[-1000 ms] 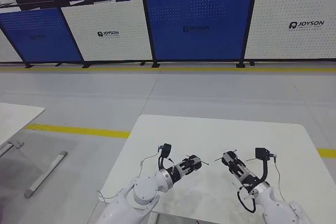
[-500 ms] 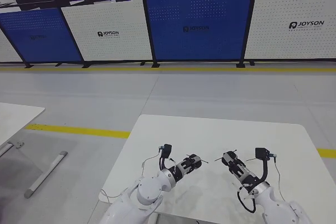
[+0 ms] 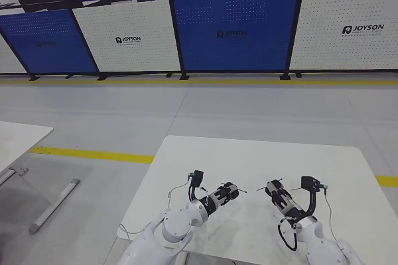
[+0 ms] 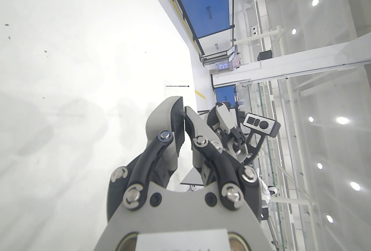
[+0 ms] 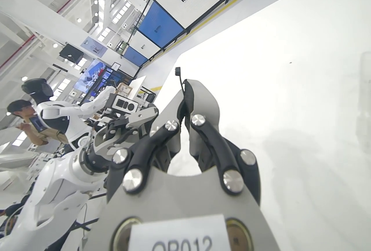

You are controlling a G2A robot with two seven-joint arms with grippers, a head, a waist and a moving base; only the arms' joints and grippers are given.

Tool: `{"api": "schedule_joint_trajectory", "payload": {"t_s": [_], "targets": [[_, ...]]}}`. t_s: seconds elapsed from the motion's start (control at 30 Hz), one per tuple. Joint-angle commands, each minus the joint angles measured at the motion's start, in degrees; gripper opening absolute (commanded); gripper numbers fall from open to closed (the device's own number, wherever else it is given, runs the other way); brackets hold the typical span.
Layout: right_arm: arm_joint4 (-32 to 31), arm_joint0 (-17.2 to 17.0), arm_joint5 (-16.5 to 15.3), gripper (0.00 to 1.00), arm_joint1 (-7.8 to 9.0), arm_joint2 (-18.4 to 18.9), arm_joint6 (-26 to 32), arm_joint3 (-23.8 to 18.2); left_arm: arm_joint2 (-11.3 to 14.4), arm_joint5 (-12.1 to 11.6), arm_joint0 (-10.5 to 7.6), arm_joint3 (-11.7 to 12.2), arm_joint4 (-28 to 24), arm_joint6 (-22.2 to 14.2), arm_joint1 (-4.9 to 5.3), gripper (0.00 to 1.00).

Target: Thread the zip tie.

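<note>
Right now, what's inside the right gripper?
A black zip tie. Its head end sticks out beyond the tip of the shut right gripper. The stretch of strap clamped inside is covered.

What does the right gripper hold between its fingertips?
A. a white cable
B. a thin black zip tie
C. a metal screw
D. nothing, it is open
B: the right gripper is shut on a thin black zip tie, whose small square head stands out past its tips in the right wrist view.
</note>
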Motion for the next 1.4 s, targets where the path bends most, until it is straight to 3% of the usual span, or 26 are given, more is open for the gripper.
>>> {"api": "schedule_joint_trajectory", "payload": {"t_s": [0.0,0.33,0.73,1.37], "targets": [[-0.03,0.29,-0.58,0.00,-0.23,-0.68,-0.04,1.07,0.00,0.00,0.00,0.00,0.00,0.00,0.00,0.00],[2.42,0.63,-1.83,0.00,-0.52,-1.12,1.75,1.61,0.00,0.00,0.00,0.00,0.00,0.00,0.00,0.00],[1.31,2.18,0.18,0.00,-1.82,-3.53,-0.12,2.45,0.00,0.00,0.00,0.00,0.00,0.00,0.00,0.00],[1.88,2.07,-0.99,0.00,-2.19,-2.74,0.82,3.01,0.00,0.00,0.00,0.00,0.00,0.00,0.00,0.00]]}}
